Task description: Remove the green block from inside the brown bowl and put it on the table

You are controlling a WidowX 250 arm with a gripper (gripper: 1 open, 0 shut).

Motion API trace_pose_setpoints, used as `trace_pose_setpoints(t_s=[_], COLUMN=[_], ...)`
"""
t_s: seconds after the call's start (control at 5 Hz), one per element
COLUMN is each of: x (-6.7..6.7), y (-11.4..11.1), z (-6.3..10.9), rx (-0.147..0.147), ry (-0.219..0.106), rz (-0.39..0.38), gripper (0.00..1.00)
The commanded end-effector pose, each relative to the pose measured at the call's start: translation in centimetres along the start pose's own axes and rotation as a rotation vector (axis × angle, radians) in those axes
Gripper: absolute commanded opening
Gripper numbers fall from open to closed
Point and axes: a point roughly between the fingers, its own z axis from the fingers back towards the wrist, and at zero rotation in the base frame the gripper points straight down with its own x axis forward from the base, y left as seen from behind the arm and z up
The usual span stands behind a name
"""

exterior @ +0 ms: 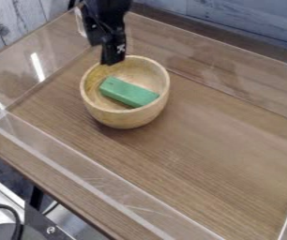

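We see the green block lying inside the brown bowl on the worktop; the pincer hangs over the bowl's far rim, jaws apart, empty.

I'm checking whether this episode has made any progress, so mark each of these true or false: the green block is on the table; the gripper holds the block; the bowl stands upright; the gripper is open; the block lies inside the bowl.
1. The green block is on the table. False: it is in the brown bowl.
2. The gripper holds the block. False: it is above the bowl's far rim, holding nothing.
3. The bowl stands upright. True.
4. The gripper is open. True.
5. The block lies inside the bowl. True.
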Motion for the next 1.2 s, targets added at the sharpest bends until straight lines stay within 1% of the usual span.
trace_pose_setpoints(t_s=[0.0,0.2,0.4,0.6,0.8,1.0], x=[0.5,0.7,1.1,1.7,2.1,2.7], y=[-0.4,-1.4,-1.7,-2.5,-2.9,-2.3], z=[0.5,0.0,-1.8,-2.5,-2.3,-2.4], rx=[0.038,-0.008,-0.023,-0.056,-0.074,-0.085], ry=[-0.009,-0.003,0.007,0.019,0.018,0.035], rz=[-0.069,-0.148,-0.131,-0.167,-0.181,-0.172], gripper=[1.0,1.0,1.0,1.0,0.0,0.0])
